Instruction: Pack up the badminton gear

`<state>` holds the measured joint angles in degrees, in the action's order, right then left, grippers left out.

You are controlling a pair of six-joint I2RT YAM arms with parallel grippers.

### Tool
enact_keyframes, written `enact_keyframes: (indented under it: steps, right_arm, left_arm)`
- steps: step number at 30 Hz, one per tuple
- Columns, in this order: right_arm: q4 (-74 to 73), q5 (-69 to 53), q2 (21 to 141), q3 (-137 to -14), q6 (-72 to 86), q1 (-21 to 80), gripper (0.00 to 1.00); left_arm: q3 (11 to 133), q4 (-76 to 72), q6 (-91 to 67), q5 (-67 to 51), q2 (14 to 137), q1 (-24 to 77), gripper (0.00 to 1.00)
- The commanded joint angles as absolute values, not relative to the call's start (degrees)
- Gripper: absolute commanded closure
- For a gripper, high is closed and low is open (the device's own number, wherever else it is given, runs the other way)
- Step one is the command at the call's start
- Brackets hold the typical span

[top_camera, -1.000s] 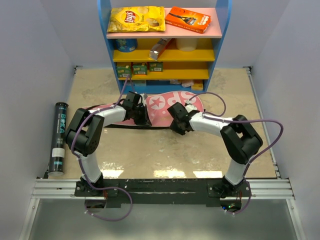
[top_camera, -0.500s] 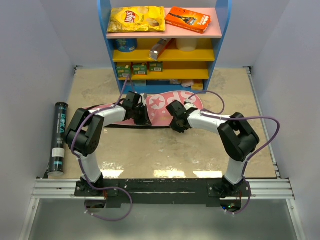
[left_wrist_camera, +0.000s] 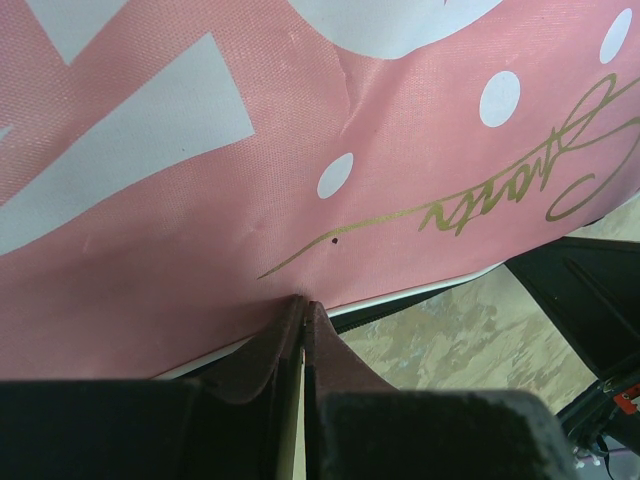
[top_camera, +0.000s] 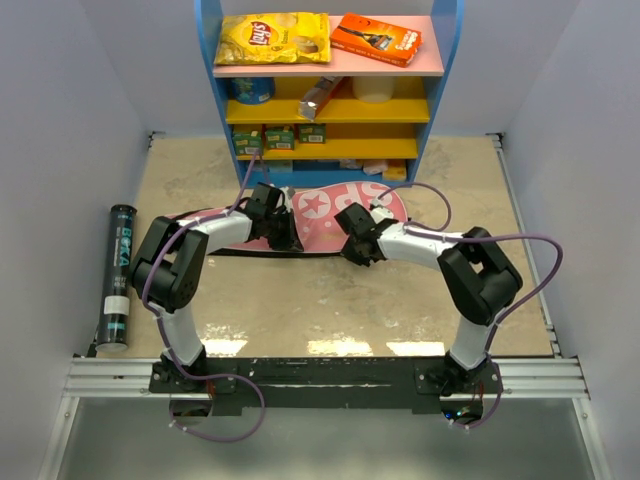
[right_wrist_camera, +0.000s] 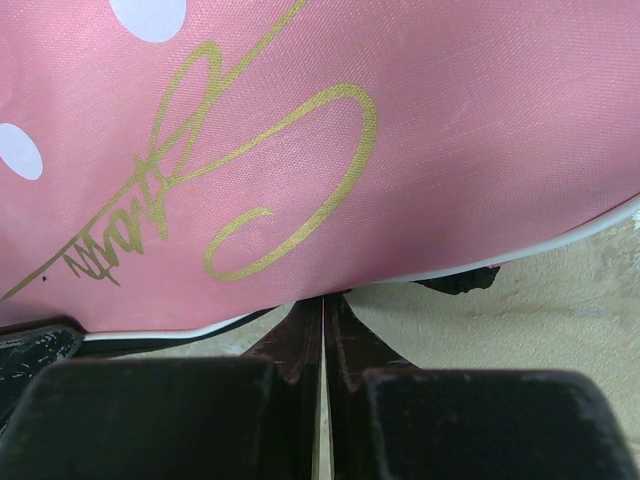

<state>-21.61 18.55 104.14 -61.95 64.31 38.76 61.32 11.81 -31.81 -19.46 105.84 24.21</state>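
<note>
The pink racket-shaped bag (top_camera: 322, 212) lies flat on the table in front of the shelf, with white letters and a star on it. My left gripper (top_camera: 284, 238) is shut on the bag's near edge; the left wrist view shows the closed tips (left_wrist_camera: 303, 304) pinching the pink fabric (left_wrist_camera: 200, 200) at its white piping. My right gripper (top_camera: 353, 246) is shut on the same near edge further right (right_wrist_camera: 325, 298), under the gold signature on the bag (right_wrist_camera: 450, 130). The long black tube (top_camera: 117, 276) lies at the table's left side. The rackets and the shuttlecock are out of view.
A blue and yellow shelf (top_camera: 328, 70) stands at the back, with a yellow crisp packet (top_camera: 273, 38) and an orange box (top_camera: 376, 38) on its top board. Grey walls close in the left and right sides. A metal rail (top_camera: 320, 375) runs along the near edge.
My right gripper has shifted slightly left and back along the bag's near edge. The left arm and the tube have not moved.
</note>
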Motion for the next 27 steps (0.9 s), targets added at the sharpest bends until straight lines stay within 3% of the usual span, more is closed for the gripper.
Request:
enact_keyframes:
  steps: [1, 10, 15, 21, 27]
  right_arm:
    - [-25.5, 24.7, 109.3, -57.0, 62.1, 36.3, 1.0]
    - [-25.0, 22.7, 103.3, -54.3, 60.5, 36.2, 1.0]
    - [-24.4, 22.2, 100.8, -52.1, 59.1, 34.4, 1.0]
    - [-22.1, 19.7, 96.6, -48.5, 55.8, 28.8, 1.0]
    - [-22.2, 17.9, 91.5, -45.8, 50.3, 21.4, 1.0]
  left_arm:
    - [62.2, 15.5, -30.1, -20.3, 104.6, 24.9, 0.9]
    - [62.6, 15.1, -29.1, -21.1, 102.1, 24.9, 0.91]
    - [65.7, 18.6, -27.7, -19.1, 94.7, 25.0, 0.9]
    - [72.5, 30.7, -24.2, -6.6, 86.0, 24.7, 0.83]
    - [65.9, 37.2, -23.2, 3.6, 78.8, 20.5, 0.79]
